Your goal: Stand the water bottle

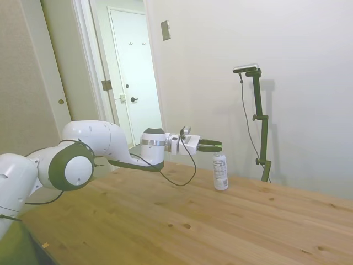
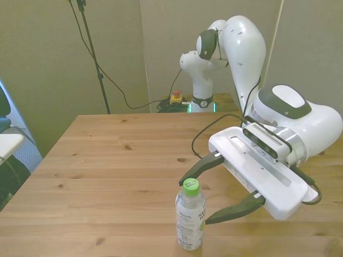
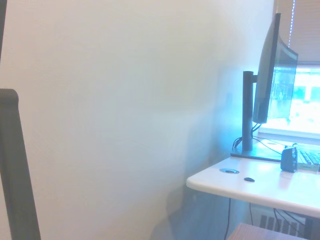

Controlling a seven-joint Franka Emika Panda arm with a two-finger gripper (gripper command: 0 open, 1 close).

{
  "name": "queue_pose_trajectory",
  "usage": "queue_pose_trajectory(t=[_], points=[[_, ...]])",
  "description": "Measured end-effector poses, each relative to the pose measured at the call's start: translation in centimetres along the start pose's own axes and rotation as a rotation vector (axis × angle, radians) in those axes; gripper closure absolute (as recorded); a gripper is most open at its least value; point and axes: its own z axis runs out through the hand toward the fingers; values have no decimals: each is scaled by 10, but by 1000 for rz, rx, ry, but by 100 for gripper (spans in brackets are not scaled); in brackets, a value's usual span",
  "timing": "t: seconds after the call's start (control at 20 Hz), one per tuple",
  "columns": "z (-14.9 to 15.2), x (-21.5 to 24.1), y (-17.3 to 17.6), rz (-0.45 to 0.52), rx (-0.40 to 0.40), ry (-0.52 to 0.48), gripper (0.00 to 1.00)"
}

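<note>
The water bottle [image 2: 190,220] stood upright near the table's [image 2: 107,160] edge closest to the front camera, green cap up. The gripper [image 2: 202,195] lay horizontal, fingers spread wide either side of the cap, released.

The water bottle [image 2: 190,223] stands upright on the wooden table [image 2: 107,171].

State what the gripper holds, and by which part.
Nothing. The gripper is open around the cap of the upright bottle.
</note>
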Motion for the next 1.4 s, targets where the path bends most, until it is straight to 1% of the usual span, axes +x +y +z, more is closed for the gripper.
queue_pose_trajectory(t=[0.2,0.35,0.45,0.6,0.75,0.95,1.15,1.25,1.4], points=[[-6,3,-2,1,-4,-12,0],[-25,9,-1,-10,-19,-65,0],[-48,21,-4,-14,-41,-144,0],[-87,56,-15,-24,-88,-274,0],[-116,94,-13,-69,-146,-395,0],[-145,133,12,-165,-225,-544,0],[-172,183,41,-275,-282,-702,0],[-178,212,61,-335,-302,-785,0],[-179,249,98,-430,-327,-911,0]])
